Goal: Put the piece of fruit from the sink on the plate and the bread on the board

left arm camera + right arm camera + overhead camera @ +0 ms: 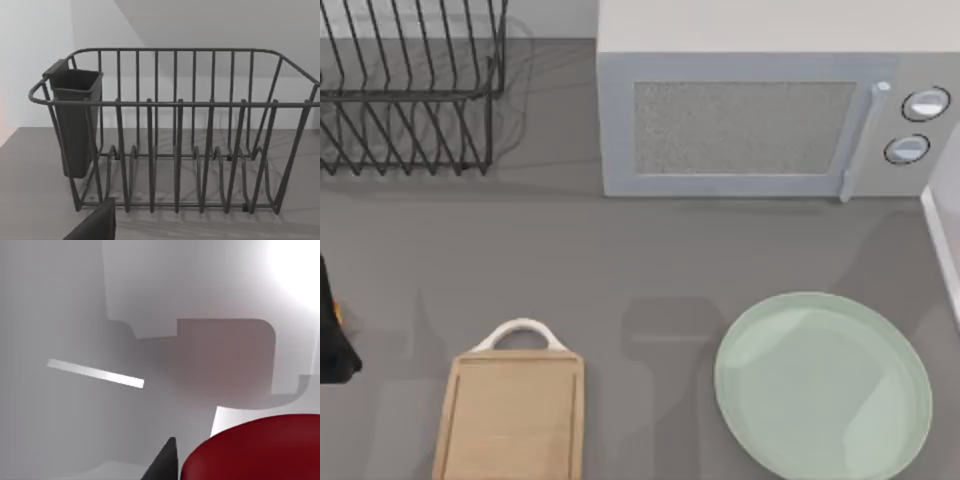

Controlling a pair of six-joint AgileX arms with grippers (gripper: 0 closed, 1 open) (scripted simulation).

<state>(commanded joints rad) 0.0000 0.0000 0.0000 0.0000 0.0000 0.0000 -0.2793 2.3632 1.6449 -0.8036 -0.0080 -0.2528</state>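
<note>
Close beside the right arm's jaws, in the right wrist view, sits the piece of fruit (pixel 255 450), a glossy dark red rounded mass pressed up against the camera, with one dark fingertip (pixel 164 462) showing just next to it. Whether that fingertip touches the fruit, and whether the right jaws are spread or pinching it, I cannot tell. Around the fruit are pale grey-white walls with a bright strip across one of them and a shaded recess behind; these look like the inside of a sink.

From above, the grey surface (pixel 620 260) carries the plate (pixel 823 385), pale mint green and bare, at the near right, and the board (pixel 510 410), light wood with its white loop handle pointing toward the back, at the near left. The two lie well apart with open surface between them. Behind the plate stands a grey microwave (pixel 760 125) with its door shut and two round knobs at its right. A dark wire dish rack (pixel 410 90) stands at the back left corner.

The left arm (pixel 332 330) shows as a dark shape at the left edge, beside the board. Its wrist view looks straight at the rack (pixel 175 135), which has a dark cutlery cup (pixel 75 120) hooked on one end; a dark corner of the left jaws (pixel 95 226) shows just before the rack, and I cannot tell how those jaws stand.
</note>
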